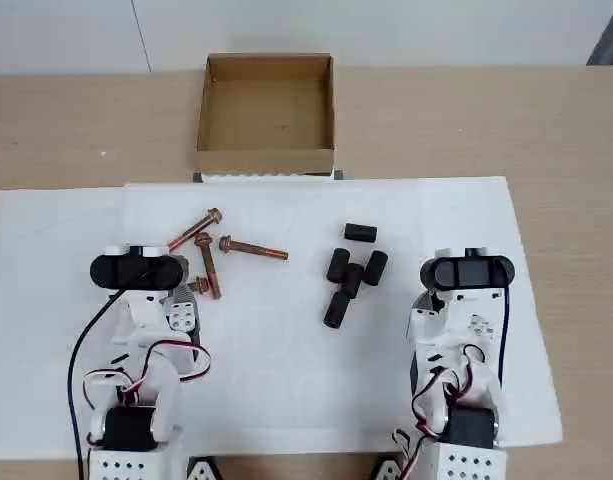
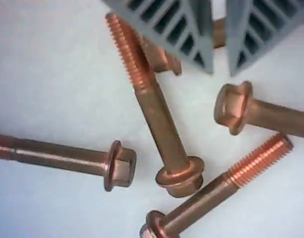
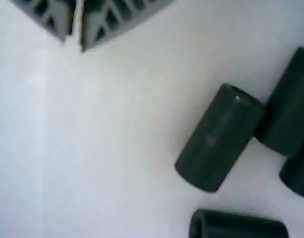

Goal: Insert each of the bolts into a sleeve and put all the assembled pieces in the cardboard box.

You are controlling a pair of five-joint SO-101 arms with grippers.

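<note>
High view looks down over the whole table (image 1: 46,120); wrist views sit close above its bolts (image 1: 254,249) and sleeves (image 1: 338,308).

The bolts (image 2: 161,124) are copper-toned metal with a soft sheen, smooth on the shanks and ridged at the threads. The sleeves (image 3: 216,139) look like matt black plastic, smooth-walled. The cardboard box (image 1: 266,160) is dull brown. A white matt sheet (image 1: 286,380) like paper covers the pale wood-grain table (image 1: 86,120). The left gripper (image 2: 219,69) has ribbed grey plastic fingers (image 2: 184,25).

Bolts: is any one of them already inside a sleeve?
No, the copper bolts lie bare in one cluster, with the black sleeves in a separate cluster beside them.
</note>
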